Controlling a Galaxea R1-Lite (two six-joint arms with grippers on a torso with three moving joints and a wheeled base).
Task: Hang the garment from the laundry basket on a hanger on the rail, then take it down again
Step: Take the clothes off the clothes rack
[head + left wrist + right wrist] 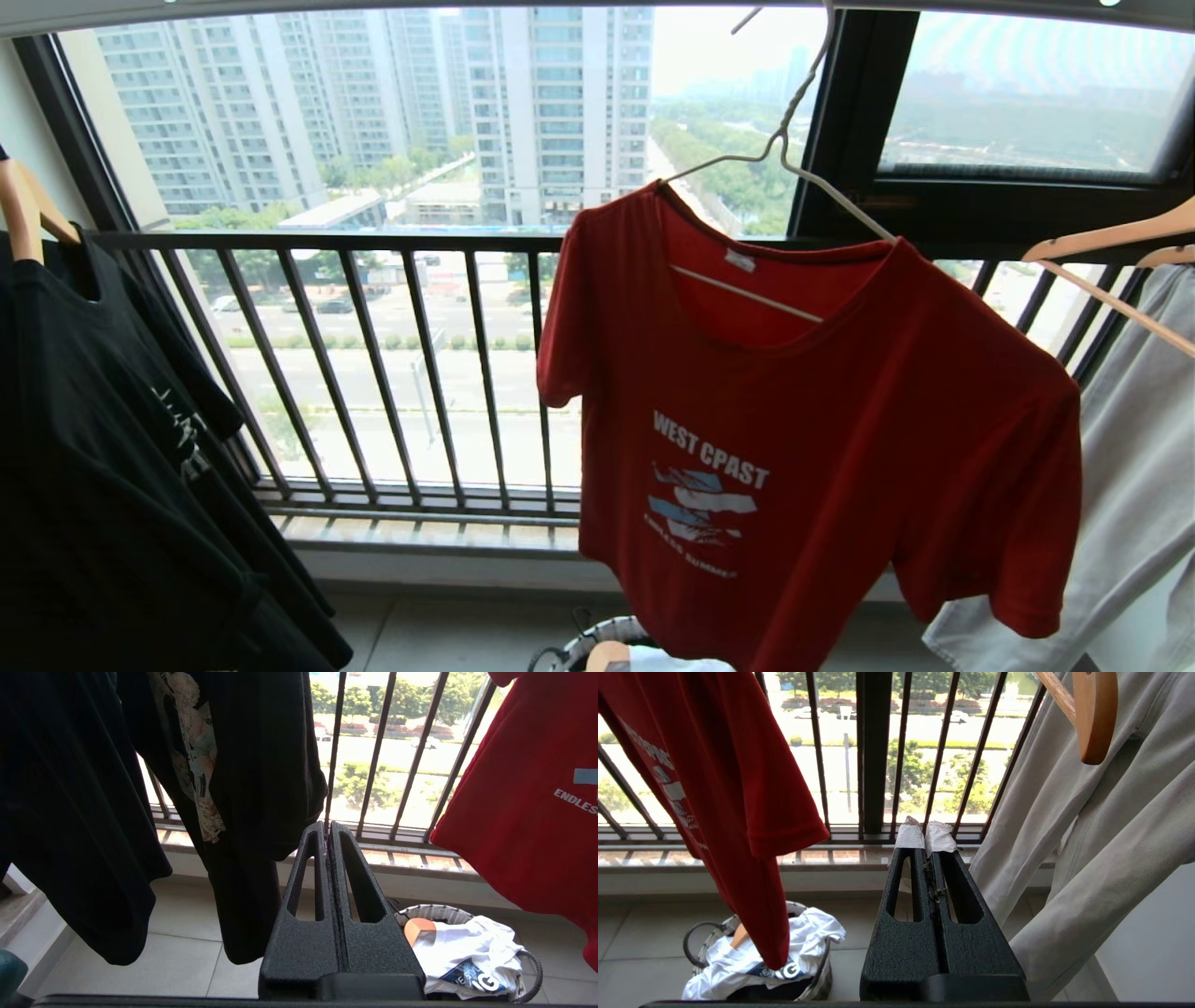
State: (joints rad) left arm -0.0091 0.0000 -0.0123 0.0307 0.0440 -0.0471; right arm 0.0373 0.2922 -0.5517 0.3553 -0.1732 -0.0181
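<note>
Red T-shirt [822, 448] is hung on the white hanger [794, 168], tilted, between a black T-shirt [103, 467] and a grey garment [1139, 485].
Laundry basket [703, 938] is seen on the floor below, white cloth inside; left gripper [328, 828] and right gripper [925, 833] are pressed together, empty, clear of the shirt.

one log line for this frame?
shirt: on hanger | basket: white cloth | left gripper: shut, empty | right gripper: shut, empty
</note>
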